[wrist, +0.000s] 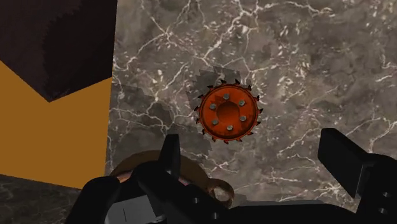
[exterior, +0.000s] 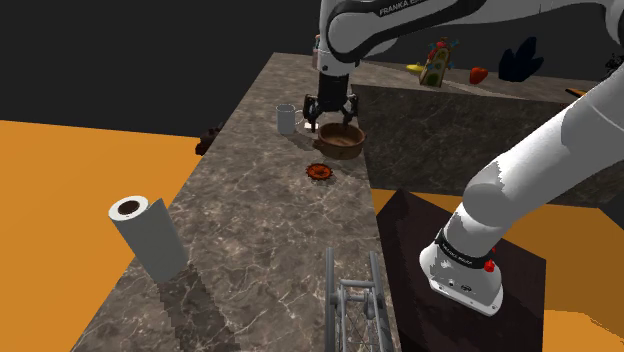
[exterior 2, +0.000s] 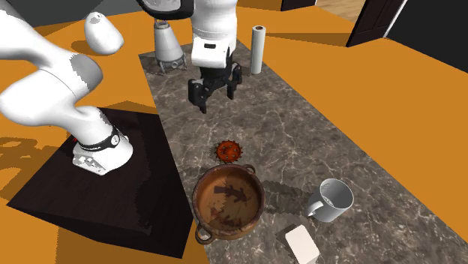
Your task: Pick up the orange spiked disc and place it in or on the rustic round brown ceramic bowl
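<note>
Pincer pos.: above surface, clear of all items. Disc lies on surface below pincer, btw. the finger lines, no contact. Bowl stands just beside disc. Mug stands past bowl, farther from pincer. Paper roll stands on opp. side of pincer, well apart.

lettering on the arm: "franka e", written in capitals along the upper link, close to the shoulder view's top edge; the letters that follow cannot be made out.
dark band round the arm's foot: small pale marks in the shoulder view, too small to read.
same dark band, second exterior view: pale marks here too, too small to read.
</note>
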`<state>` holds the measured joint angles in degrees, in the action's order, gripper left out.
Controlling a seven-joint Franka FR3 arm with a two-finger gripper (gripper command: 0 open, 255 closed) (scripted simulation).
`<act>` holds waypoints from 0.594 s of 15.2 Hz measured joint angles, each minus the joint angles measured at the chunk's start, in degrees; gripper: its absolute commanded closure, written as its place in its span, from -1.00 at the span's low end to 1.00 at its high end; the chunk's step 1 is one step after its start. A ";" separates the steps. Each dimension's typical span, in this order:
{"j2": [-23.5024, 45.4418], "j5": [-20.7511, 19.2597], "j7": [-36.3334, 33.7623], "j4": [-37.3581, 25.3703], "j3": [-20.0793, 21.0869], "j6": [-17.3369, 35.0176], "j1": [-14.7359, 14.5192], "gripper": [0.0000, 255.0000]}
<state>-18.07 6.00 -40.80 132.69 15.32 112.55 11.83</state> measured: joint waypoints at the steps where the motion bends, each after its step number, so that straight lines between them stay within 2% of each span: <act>1: 2.21 -0.69 -2.37 -0.82 0.41 1.30 0.70 -1.00; 6: 12.78 -5.01 -14.91 -5.01 1.74 6.82 3.27 -1.00; 9: 19.10 -8.06 -21.91 -8.09 1.19 9.30 4.49 -1.00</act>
<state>1.03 -2.06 -62.71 124.60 16.51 121.86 16.32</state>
